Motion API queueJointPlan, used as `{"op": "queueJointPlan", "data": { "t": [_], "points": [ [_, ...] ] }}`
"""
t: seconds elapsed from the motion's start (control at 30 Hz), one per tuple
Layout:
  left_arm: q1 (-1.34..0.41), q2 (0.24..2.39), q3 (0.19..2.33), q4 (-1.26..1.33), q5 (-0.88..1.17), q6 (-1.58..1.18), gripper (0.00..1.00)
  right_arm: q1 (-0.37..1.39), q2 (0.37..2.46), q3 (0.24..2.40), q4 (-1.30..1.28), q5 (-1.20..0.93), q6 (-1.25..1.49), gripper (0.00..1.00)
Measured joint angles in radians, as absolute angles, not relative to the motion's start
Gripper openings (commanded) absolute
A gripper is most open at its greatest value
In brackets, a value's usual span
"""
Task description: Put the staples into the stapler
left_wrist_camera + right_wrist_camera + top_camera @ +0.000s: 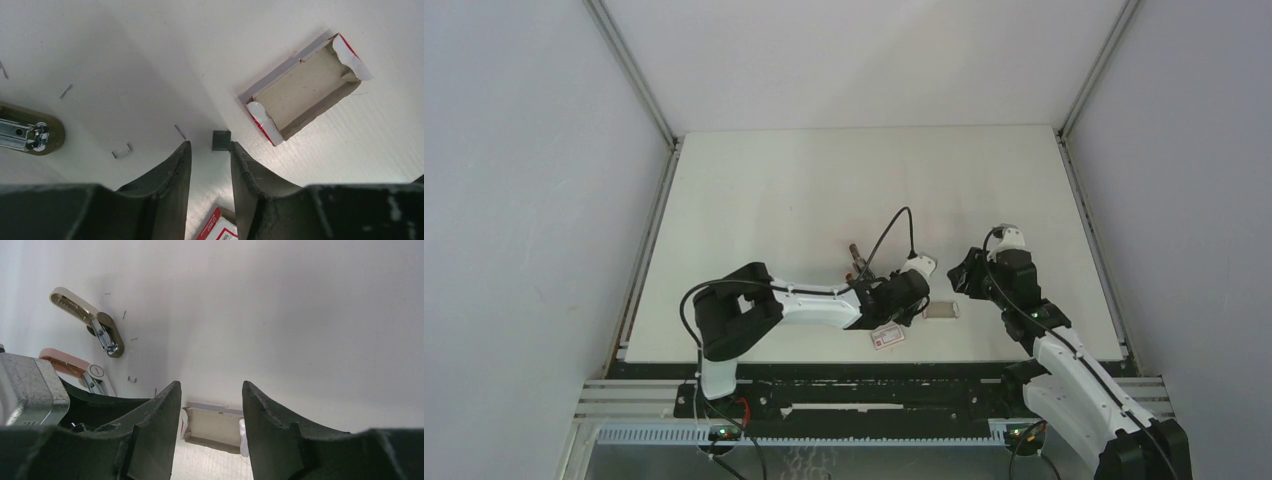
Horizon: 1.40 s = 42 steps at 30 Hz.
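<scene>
In the left wrist view we find the stapler [27, 134] cut off by the left edge and the labelled box [218, 229] cut by the bottom edge. From the right wrist, the open cardboard tray [214, 424] lies partly behind the right end effector [211, 387]. From above, the staples [221, 140] are too small for us to make out.

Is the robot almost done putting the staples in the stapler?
Not yet. Done: the stapler lies swung open, and the cardboard tray sits empty. In hand: the left gripper is open with the staples on the table at its fingertips, not gripped. The right gripper is open, holding nothing. Left: grip the staples, lay them in the stapler, close it.
</scene>
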State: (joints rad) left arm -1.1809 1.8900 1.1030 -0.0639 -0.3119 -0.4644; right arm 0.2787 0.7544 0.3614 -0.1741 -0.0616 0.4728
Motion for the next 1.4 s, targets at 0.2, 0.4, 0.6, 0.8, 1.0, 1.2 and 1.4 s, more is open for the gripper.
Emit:
{"op": "queueJointPlan", "data": {
  "t": [0.2, 0.4, 0.6, 0.8, 1.0, 1.2, 1.4],
  "points": [
    [-1.183, 1.898, 1.106, -0.066, -0.311, -0.463, 0.35, 0.277, 0.771, 0.361, -0.17, -0.062, 0.473, 0.48],
    [-1.185, 1.903, 1.11, -0.065, -0.311, -0.461, 0.28, 0.277, 0.778, 0.36, -0.167, -0.062, 0.473, 0.48],
    [-1.188, 1.911, 1.12, -0.064, -0.311, -0.461, 0.21, 0.276, 0.784, 0.36, -0.167, -0.061, 0.472, 0.48],
    [-1.192, 1.913, 1.121, -0.062, -0.311, -0.461, 0.17, 0.276, 0.789, 0.36, -0.167, -0.062, 0.472, 0.48],
    [-1.193, 1.904, 1.113, -0.051, -0.302, -0.478, 0.16, 0.276, 0.773, 0.36, -0.167, -0.09, 0.471, 0.48],
    [-1.165, 1.755, 0.982, 0.031, -0.206, -0.519, 0.16, 0.269, 0.677, 0.358, -0.162, -0.221, 0.471, 0.5],
    [-1.065, 1.517, 0.8, 0.221, -0.027, -0.574, 0.16, 0.256, 0.541, 0.357, -0.13, -0.397, 0.49, 0.51]
  ]
}}
